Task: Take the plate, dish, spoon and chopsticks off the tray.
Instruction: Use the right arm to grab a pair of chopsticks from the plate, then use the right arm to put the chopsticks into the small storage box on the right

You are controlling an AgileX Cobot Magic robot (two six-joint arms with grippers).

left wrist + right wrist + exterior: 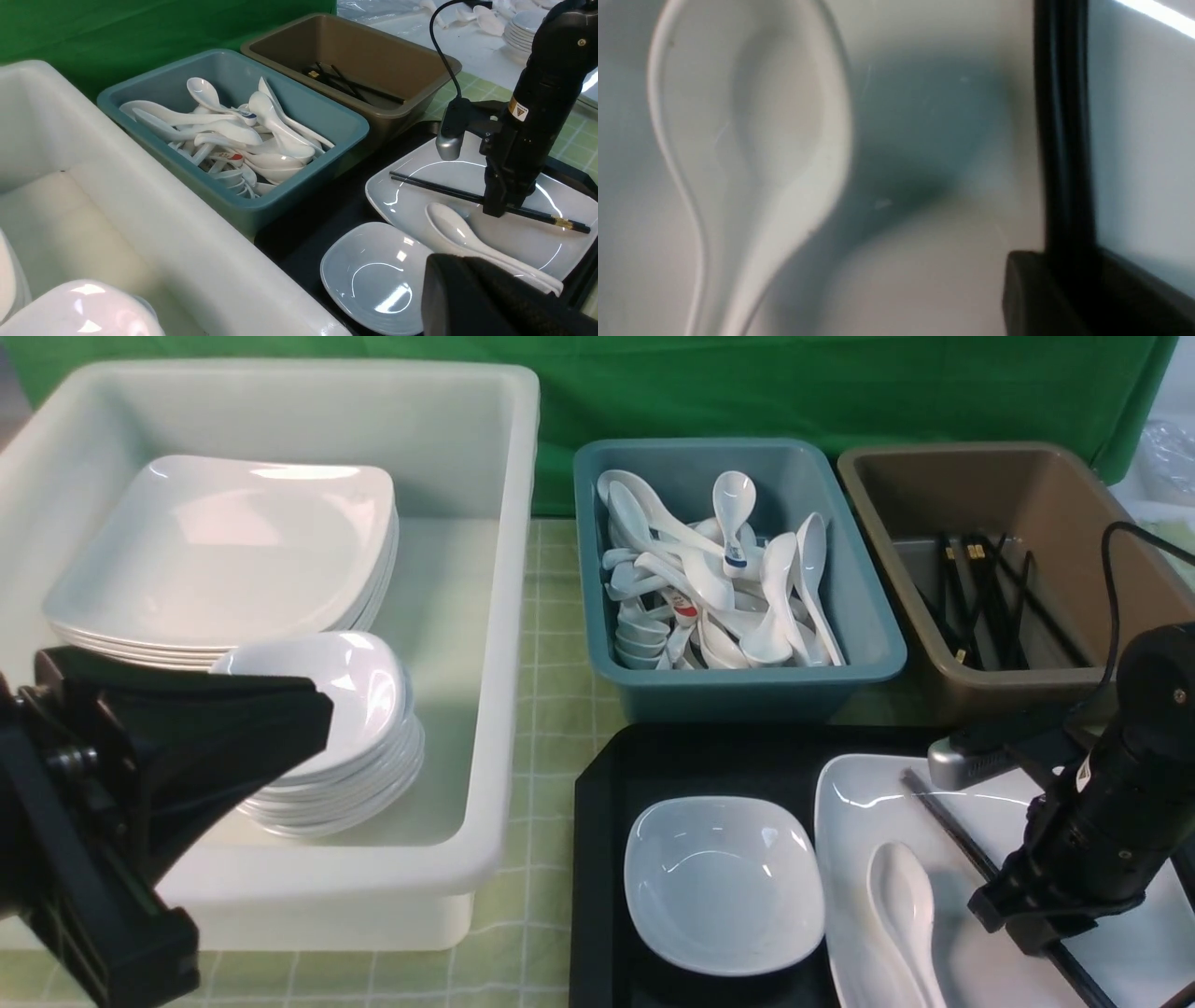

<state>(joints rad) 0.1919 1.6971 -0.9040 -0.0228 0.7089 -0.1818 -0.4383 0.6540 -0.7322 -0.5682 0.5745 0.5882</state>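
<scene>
The right gripper stood with jaws astride the chopsticks mid-length, across their long axis, on the plate beside the spoon, inside the tray. Whether they gripped or merely enclosed was unclear. The left gripper, jaws shut, hung well apart. Beyond stood the brown bin.

Glossy white plate, dish and spoon; black plastic tray.

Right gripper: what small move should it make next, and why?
Probably close the jaws firmly on the chopsticks before lifting. The right gripper is down on them where they lie flat across the plate, beside the spoon; whether the grip is already tight cannot be told.
</scene>
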